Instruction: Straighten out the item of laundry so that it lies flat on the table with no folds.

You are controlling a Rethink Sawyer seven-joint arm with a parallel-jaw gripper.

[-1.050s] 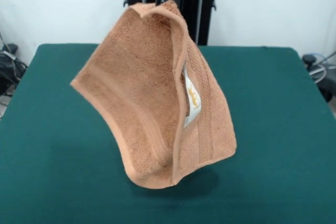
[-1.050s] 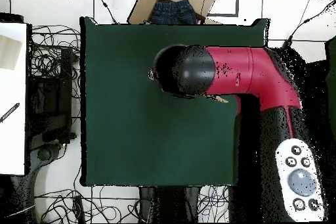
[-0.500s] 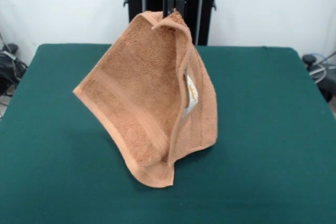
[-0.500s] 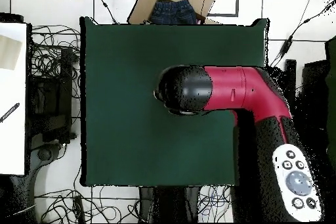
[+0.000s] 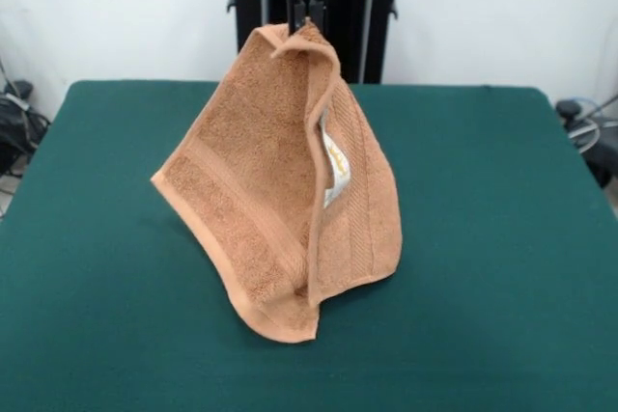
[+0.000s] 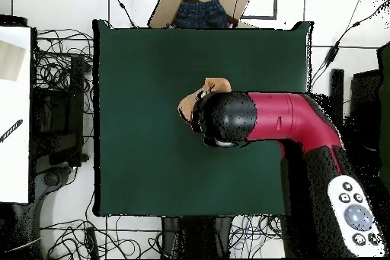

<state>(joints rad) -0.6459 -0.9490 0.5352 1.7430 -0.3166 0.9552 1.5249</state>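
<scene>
Green table now bears the lowered towel's bottom corner, jaws seemingly clamping its top.

The towel hangs from its top corner, pinched in the gripper that comes down from above. It is doubled over on itself, so 2 layers fall side by side with a vertical fold edge between them. A white tag with a gold mark shows at that edge, about halfway down. Woven bands run along the borders of both layers. The lowest corner touches the table near the front, and the left corner sticks out free in the air.
</scene>
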